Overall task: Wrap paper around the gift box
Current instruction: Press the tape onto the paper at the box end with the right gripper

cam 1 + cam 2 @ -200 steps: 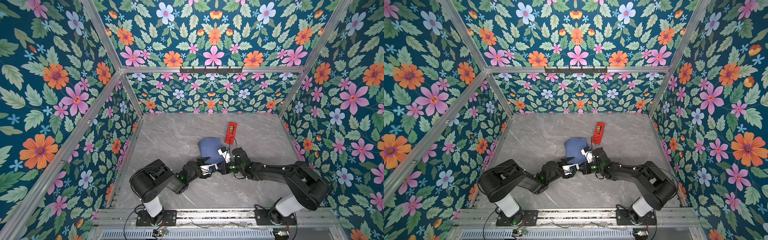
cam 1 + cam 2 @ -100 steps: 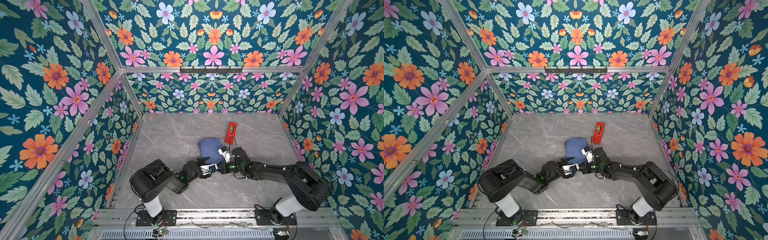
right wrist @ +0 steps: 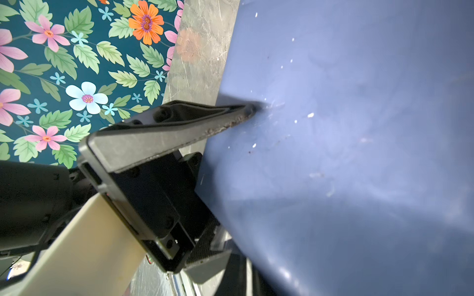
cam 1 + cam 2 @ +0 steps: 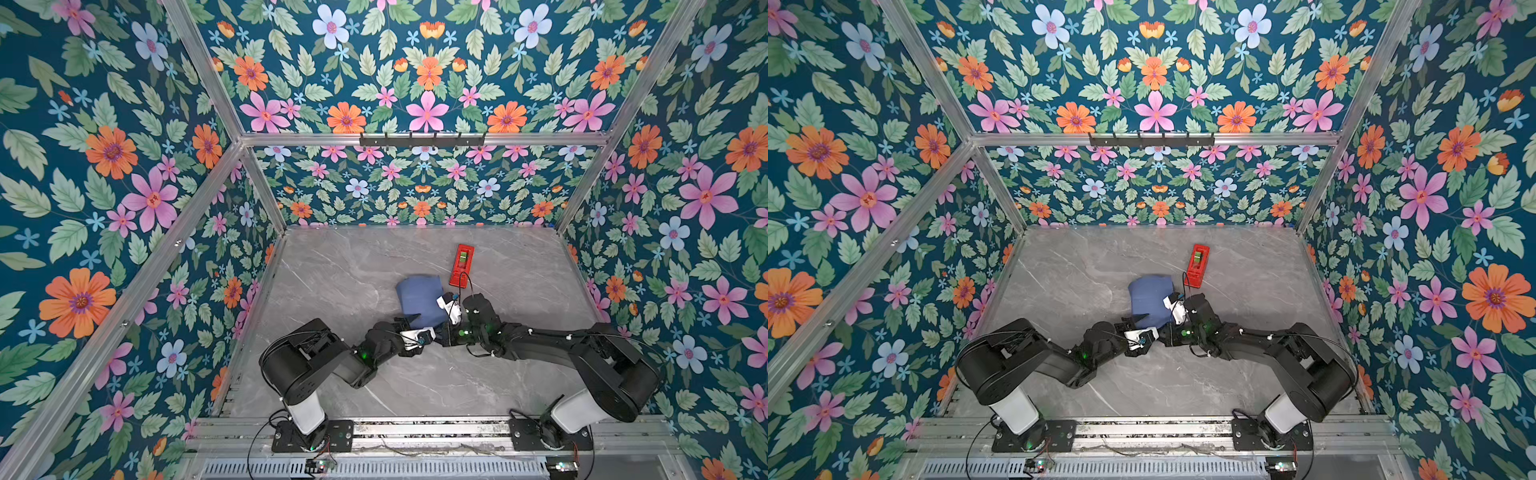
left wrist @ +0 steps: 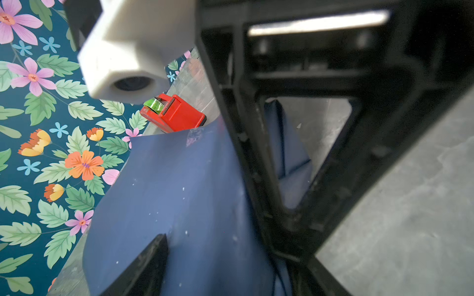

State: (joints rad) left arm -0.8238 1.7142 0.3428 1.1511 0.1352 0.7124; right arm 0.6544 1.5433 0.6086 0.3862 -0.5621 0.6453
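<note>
Right up close, the left gripper (image 4: 408, 319) stands with jaws spread at the near edge of the paper (image 4: 417, 297), one of its fingertips (image 3: 246, 112) touching the slate-blue face. Just beside it, the right gripper (image 4: 441, 309) is pressed together at the bundle's right flank; what it pinches, I cannot tell. So the parcel lies directly beyond both pincers, the left nearer, roughly square with no clear long axis. The gift box is hidden, presumably inside. Farther off sits the red tape dispenser (image 4: 462, 266).
</note>
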